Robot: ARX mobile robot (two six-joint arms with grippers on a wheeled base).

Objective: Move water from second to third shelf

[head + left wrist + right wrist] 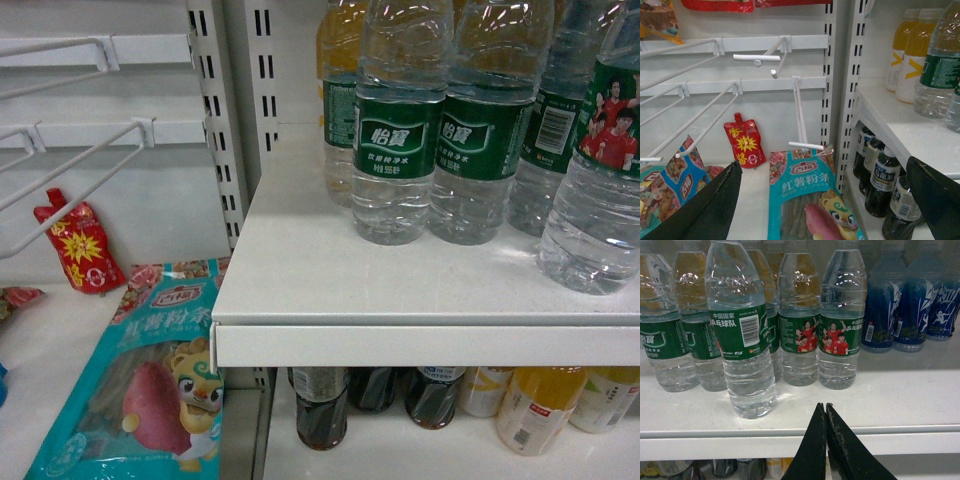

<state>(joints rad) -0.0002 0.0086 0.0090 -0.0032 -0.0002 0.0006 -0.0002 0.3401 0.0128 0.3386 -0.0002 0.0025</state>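
Risk of knocking over the nearest water bottle (742, 340), standing alone at the front of the white shelf (900, 390), if right gripper (826, 412) advances with fingers pressed together and empty; left gripper (825, 200) spread wide, holding nothing, by snack bags.

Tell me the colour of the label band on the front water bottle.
Dark green, with white writing and a white barcode patch on the bottle; clearest in the right wrist view.
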